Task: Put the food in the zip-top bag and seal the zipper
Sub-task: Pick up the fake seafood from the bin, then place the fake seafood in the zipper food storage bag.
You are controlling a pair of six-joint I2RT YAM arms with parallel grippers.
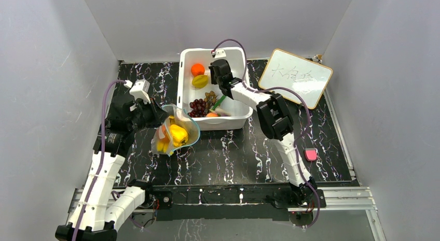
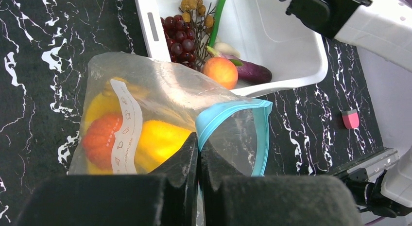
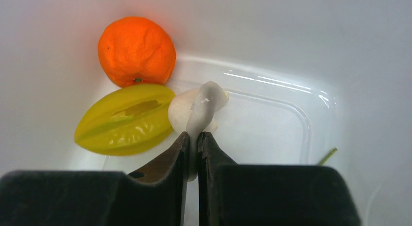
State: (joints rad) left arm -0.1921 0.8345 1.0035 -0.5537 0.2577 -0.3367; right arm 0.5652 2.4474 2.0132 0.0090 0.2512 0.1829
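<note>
The right arm rises from its base, bends at a dark elbow beside the white tub, and slants its forearm down into the tub's far half. There the right gripper is pinched tight on a white garlic bulb, which sits just beside a yellow ribbed fruit. An orange lies behind that fruit. Dark red grapes lie in the tub's near end.

The left arm folds upward at the table's left side, its wrist turned right. The left gripper is clamped on the mouth edge of the zip-top bag, right at the teal zipper, which gapes open. The bag hangs just outside the tub's near left corner, holding a yellow pepper among other yellow and orange pieces. Whether it touches the marbled table cannot be told.
</note>
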